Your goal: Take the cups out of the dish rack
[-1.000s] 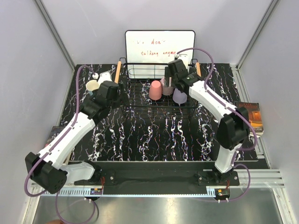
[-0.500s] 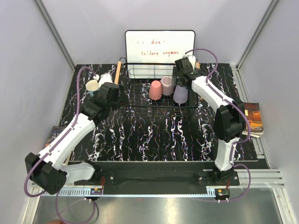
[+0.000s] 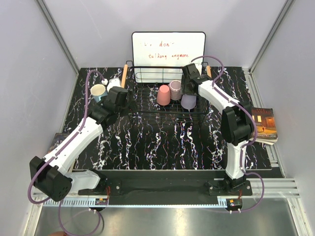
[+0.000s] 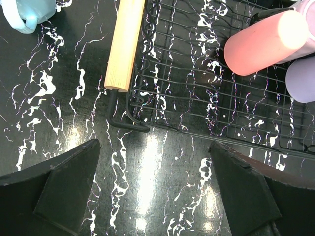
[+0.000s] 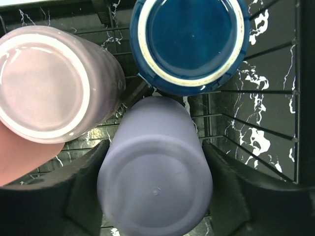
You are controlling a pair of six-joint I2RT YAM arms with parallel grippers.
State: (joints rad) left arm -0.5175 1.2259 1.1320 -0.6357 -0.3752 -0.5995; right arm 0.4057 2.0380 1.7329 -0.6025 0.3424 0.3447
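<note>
I'm boxed in by plain pale grey walls [image 3: 29, 73] with aluminium profiles [image 3: 56, 32] in the corners. Counter [image 3: 162, 142]: black marble look, white veins, glossy, with overhead light glare on it. Whiteboard [image 3: 168, 46] with red writing leans on the back wall. Book [image 3: 266, 125] at the right edge. Bare metal strip [image 3: 162, 216] along the near edge.

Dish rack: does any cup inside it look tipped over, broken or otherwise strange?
Nothing stands out. The salmon pink cup, mauve cup, lavender cup and navy cup all stand bottom-up in the dish rack, with no visible damage or spill.
</note>
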